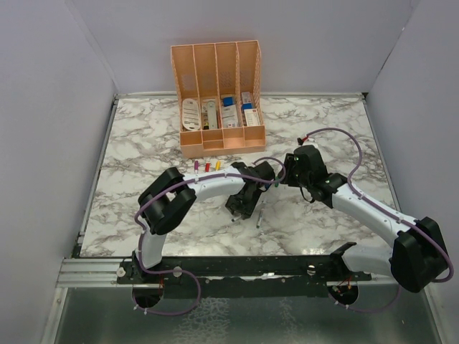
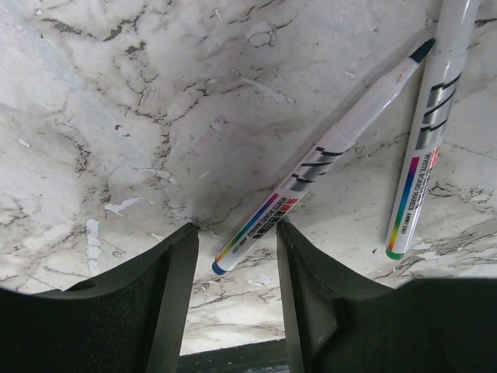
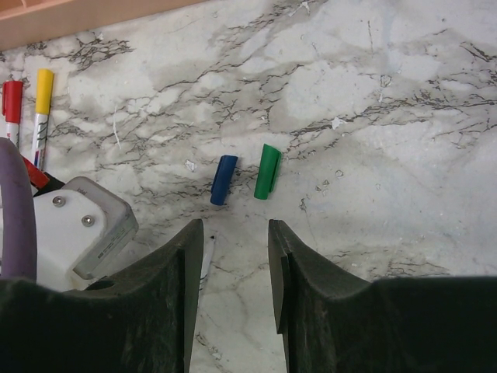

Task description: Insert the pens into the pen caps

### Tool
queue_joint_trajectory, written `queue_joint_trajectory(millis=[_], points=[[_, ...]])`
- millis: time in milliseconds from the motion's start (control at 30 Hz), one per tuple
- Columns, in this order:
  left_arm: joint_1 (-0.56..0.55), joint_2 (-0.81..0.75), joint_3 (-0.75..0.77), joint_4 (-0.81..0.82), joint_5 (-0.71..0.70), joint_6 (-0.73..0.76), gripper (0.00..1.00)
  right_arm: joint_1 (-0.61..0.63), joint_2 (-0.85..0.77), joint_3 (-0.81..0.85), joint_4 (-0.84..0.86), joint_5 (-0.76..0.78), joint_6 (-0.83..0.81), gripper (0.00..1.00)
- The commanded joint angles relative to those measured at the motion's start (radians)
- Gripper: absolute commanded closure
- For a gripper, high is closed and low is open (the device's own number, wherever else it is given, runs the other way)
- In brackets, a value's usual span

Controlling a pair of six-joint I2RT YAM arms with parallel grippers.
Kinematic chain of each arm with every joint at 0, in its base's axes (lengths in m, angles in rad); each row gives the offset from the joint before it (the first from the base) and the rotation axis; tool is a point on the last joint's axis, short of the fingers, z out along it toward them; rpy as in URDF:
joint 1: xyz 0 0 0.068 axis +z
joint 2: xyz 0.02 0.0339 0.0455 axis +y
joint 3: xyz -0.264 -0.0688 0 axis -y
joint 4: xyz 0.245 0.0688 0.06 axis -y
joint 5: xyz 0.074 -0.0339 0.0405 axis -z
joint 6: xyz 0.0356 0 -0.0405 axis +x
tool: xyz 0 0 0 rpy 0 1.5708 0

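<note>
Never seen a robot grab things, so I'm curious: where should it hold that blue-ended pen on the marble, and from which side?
Grip the blue-ended pen on its printed barrel near the rear, coming straight down from above and pinching across its width. It lies flat and slim, and that probably leaves its dark tip free for capping.

- peach organiser (image 1: pixel 217 100): four slots, upright on the marbled surface (image 1: pixel 143 150), beyond the left claw (image 2: pixel 234 230) and right claw (image 3: pixel 234 225)
- boxes and cards (image 1: pixel 228 115): standing in its slots
</note>
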Motion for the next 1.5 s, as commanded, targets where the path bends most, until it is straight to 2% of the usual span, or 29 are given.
queue_joint_trajectory(millis=[0,300,633,1100,1267,1467], points=[[0.012,0.079,-0.003,0.035,-0.037,0.083,0.53,0.008,-0.026,0.000,0.017,0.007,0.000,0.62],[0.012,0.110,0.063,0.088,0.055,0.148,0.56,0.008,-0.046,-0.003,0.007,0.011,0.010,0.62],[0.016,0.128,0.035,0.082,0.070,0.131,0.70,0.008,-0.054,-0.009,0.010,0.021,0.012,0.62],[0.025,0.212,0.027,0.042,0.064,0.128,0.68,0.008,-0.061,-0.023,0.018,0.018,0.015,0.62],[0.040,0.250,0.027,0.042,0.065,0.133,0.74,0.008,-0.068,-0.025,0.020,0.018,0.017,0.62],[0.052,0.284,0.030,0.035,0.068,0.133,0.75,0.007,-0.079,-0.032,0.022,0.017,0.021,0.62]])
